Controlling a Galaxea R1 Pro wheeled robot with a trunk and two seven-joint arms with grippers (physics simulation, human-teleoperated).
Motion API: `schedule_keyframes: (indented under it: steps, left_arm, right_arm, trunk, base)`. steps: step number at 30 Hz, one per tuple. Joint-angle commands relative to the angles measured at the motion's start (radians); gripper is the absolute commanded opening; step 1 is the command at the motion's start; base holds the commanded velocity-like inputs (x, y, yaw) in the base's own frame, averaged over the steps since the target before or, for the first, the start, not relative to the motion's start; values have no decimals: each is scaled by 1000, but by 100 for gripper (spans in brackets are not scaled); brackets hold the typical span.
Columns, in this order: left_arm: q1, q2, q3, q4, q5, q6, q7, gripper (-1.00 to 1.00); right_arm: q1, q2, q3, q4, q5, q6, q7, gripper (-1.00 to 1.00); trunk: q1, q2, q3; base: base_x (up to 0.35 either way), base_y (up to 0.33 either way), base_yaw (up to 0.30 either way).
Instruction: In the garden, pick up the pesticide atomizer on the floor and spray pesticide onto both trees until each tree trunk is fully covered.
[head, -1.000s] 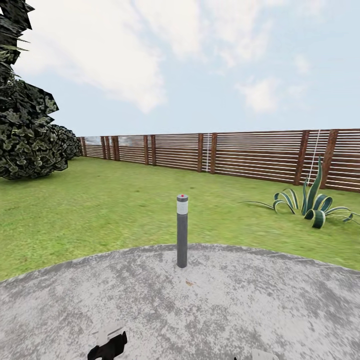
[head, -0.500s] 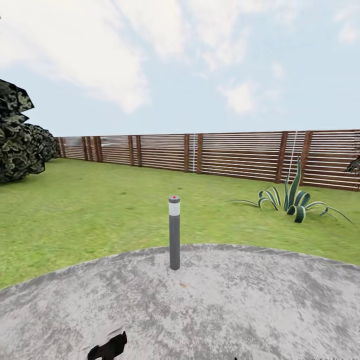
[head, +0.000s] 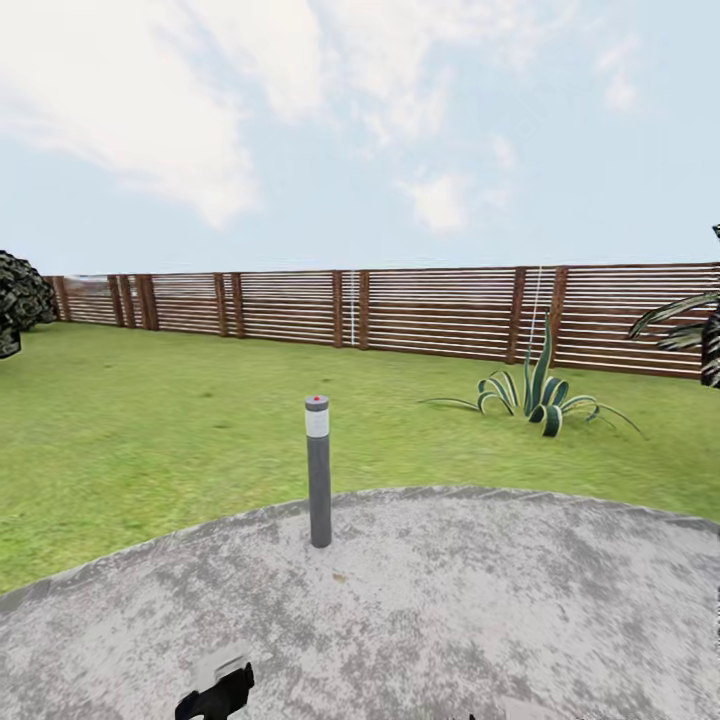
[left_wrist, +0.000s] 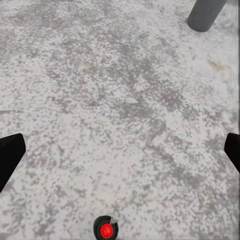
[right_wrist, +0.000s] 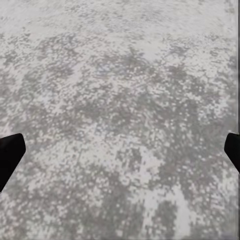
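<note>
The left gripper (left_wrist: 120, 150) is being held with its jaws spread wide, the two dark fingertips (left_wrist: 10, 155) sitting at opposite edges of the left wrist view with nothing between them. Between and beyond these jaws, a mottled grey concrete pad (left_wrist: 125, 100) is being shown, and past them the foot of a grey bollard (left_wrist: 205, 14) is being seen standing upright on that pad. Close under the left jaws, a small dark round part with a red centre (left_wrist: 105, 229) is being shown; what it is cannot be told.

The right gripper (right_wrist: 120, 150) is likewise being held with its jaws parted and empty, only bare concrete lying between them.

In the head view, a dark piece of the left arm (head: 218, 692) is being glimpsed at the near edge. Ahead of the jaws, the bollard is being seen at the pad's far rim, capped with a pale band and a red dot. Beyond it the garden (head: 150, 430) is being shown as green lawn, closed off by a brown slatted fence (head: 420, 312). A spiky striped plant (head: 537, 392) is being seen ahead and to the right, near the fence, and a dark shrub (head: 18, 298) far off to the left.
</note>
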Motion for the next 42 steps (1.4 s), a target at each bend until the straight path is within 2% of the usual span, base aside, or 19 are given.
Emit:
schedule_keyframes:
  steps: [1,12,30,42]
  left_arm:
    - [-1,0,-9,0,7,-3,5,100]
    - [-1,0,-9,0,7,-3,5,100]
    - [-1,0,-9,0,7,-3,5,100]
    - [-1,0,-9,0,7,-3,5,100]
  right_arm:
    - [-1,1,-4,1,0,-4,-1,100]
    - [-1,0,-5,1,0,-4,-1,100]
    - [-1,-1,-5,2,0,-4,-1,100]
    - [-1,-1,-6,1,0,-4,-1,100]
  trunk:
    - [0,-1,-1]
    - [0,-1,2]
    - [0,-1,18]
    - [0,-1,22]
  base:
    - [-33,2,-93]
    - [-105,98,-68]
    - [-44,51,-231]
    - [-150,225,-114]
